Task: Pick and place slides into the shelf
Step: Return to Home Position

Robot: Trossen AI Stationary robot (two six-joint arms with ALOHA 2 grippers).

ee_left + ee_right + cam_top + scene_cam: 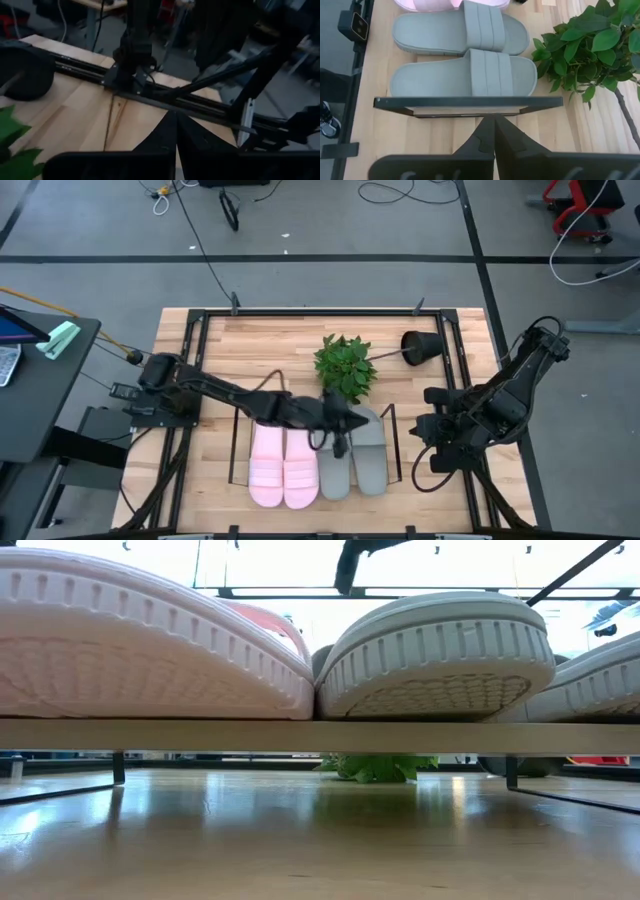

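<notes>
On the shelf [465,102] at the table's [270,340] front edge lie all four slides, side by side: two pink slides [283,465] toward the left and two grey slides [352,465] toward the right. Placing looks finished, and what is left is sending the arms home. The left gripper [338,438] hangs over the grey pair's back end, fingers pressed together and empty. It needs to lift clear and draw leftward without brushing the one plant [346,366]. The right gripper [494,122], fingers also pressed together, waits near the right edge.
</notes>
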